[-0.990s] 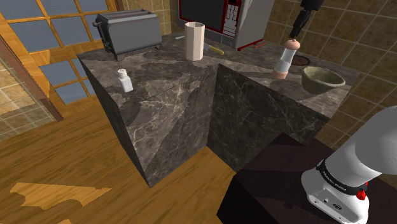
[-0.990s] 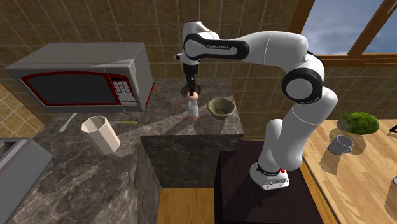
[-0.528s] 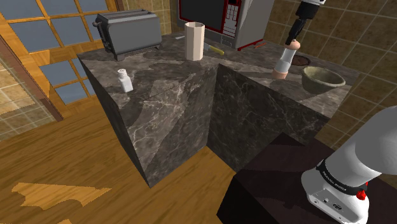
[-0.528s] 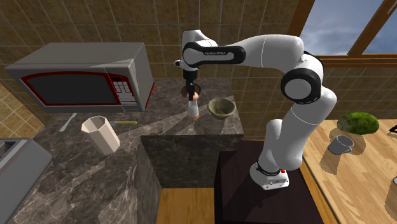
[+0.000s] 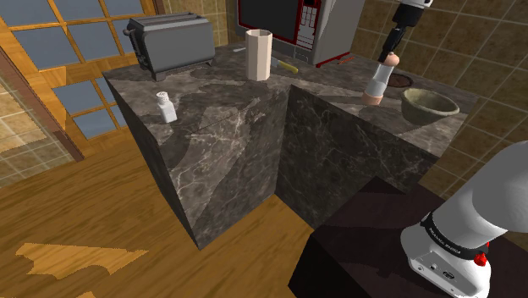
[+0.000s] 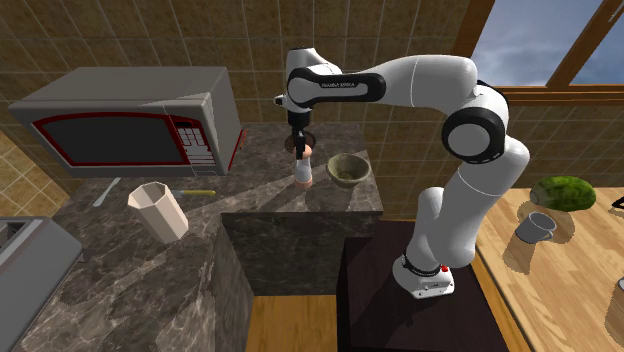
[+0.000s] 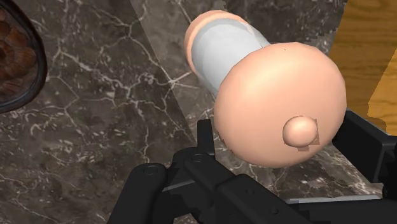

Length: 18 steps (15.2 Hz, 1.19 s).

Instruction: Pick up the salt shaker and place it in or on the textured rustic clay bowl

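Observation:
The salt shaker [image 5: 378, 83] is a tall mill shape with a white body and a peach cap and base. It stands upright on the dark marble counter [image 5: 338, 93]. My black gripper [image 5: 391, 56] comes down on it from above. In the wrist view the two fingers [image 7: 205, 137] press against both sides of the round peach cap [image 7: 280, 105], so my gripper [image 7: 280, 137] is shut on it. The olive-tan clay bowl [image 5: 430, 104] sits on the same counter, just past the shaker toward the shoulder view's right. It also shows beside the shaker [image 6: 303, 172] as a bowl [image 6: 347, 168].
A small white shaker [image 5: 167, 107] stands on the lower counter, with a toaster [image 5: 173, 42], a beige faceted cup [image 5: 259, 54] and a microwave [image 6: 130, 125] further back. A dark round thing [image 5: 404, 81] lies behind the tall shaker. The tiled wall is close behind.
The gripper has lowered a little onto the shaker's cap, and its fingers have gone from open to closed on it. The shaker and bowl have not moved.

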### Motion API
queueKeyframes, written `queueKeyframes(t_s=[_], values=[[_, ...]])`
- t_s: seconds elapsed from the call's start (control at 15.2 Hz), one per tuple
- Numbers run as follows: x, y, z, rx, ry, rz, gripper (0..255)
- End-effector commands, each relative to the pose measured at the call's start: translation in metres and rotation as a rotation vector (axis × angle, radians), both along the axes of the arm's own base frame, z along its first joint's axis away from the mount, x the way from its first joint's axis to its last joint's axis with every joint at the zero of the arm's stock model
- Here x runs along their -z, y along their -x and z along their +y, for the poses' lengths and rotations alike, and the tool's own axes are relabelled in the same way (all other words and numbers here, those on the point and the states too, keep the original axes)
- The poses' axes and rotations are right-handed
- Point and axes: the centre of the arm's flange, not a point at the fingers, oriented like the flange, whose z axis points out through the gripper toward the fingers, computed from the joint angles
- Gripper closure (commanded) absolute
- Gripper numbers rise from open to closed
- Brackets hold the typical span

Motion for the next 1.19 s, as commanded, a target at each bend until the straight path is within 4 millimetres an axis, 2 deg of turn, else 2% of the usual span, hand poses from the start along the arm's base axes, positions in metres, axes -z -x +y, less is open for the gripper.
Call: queueKeyframes(t_s=[0.0,0.53,1.12], values=[[0.001,0.0,0.0,0.0,0.0,0.001,255],[0.001,0.0,0.0,0.0,0.0,0.001,255],[-0.047,0.0,0.0,0.0,0.0,0.001,255]])
